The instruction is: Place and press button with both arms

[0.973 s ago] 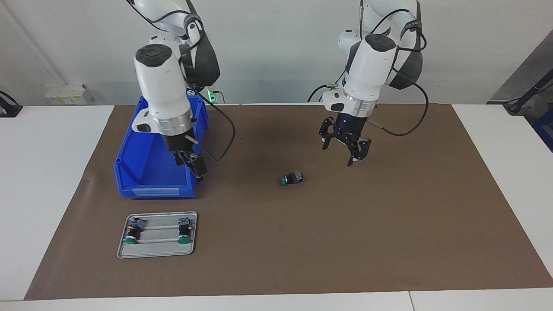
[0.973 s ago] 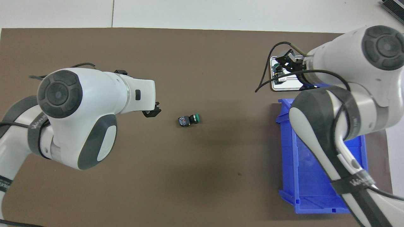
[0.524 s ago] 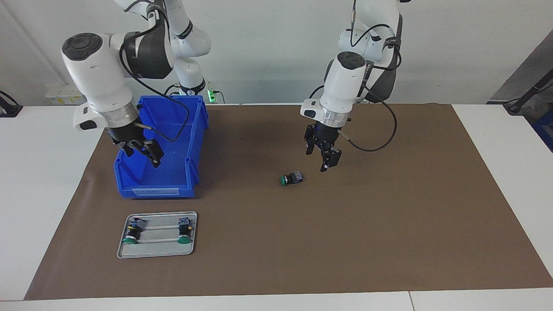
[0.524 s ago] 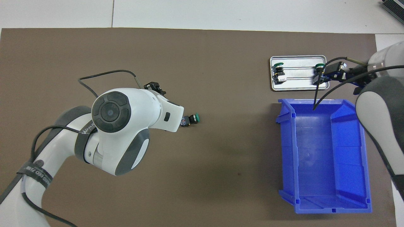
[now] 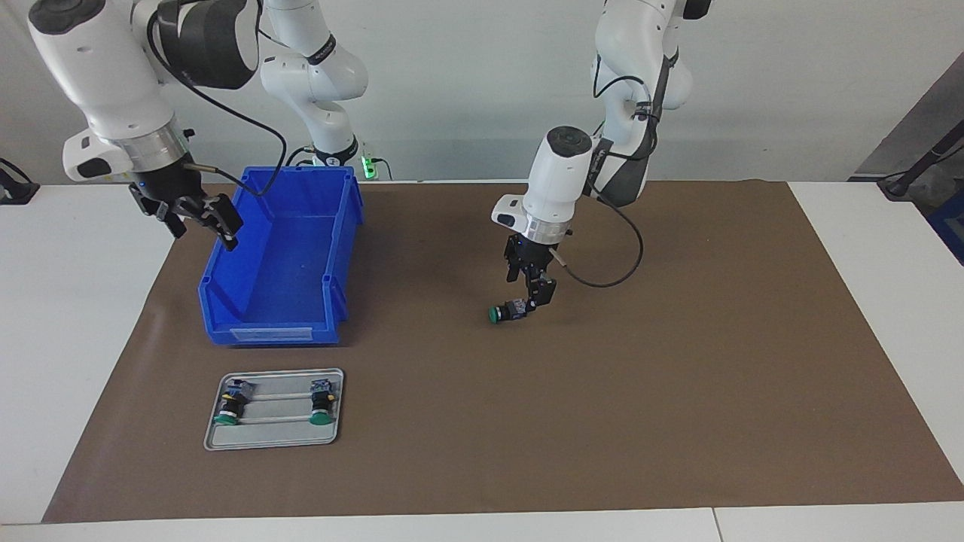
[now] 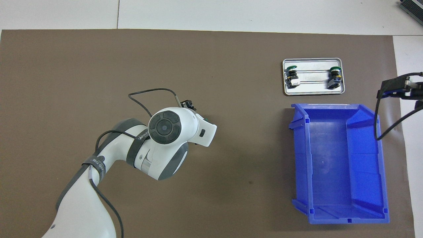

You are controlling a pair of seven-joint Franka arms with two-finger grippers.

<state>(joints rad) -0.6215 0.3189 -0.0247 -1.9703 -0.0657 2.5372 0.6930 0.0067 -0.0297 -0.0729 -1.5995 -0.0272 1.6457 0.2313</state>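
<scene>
Since the button (image 5: 506,310) lies on its side mid-mat (image 5: 678,376), cap toward right arm's end, left gripper (image 5: 533,295) sits low at its terminal end, prob. for pickup; claw spread, not pinching; right gripper (image 5: 197,214) waits beside blue bin (image 5: 226,305), claw spread, empty; bin: nothing in it; steel tray (image 5: 275,444), farther from robots: 2 placed buttons (image 5: 230,406).

Blue bin (image 5: 279,263), brown mat (image 5: 678,376), silver tray (image 5: 275,433), green-capped blk button (image 5: 506,311), white/grey arms w/ blk tools.
</scene>
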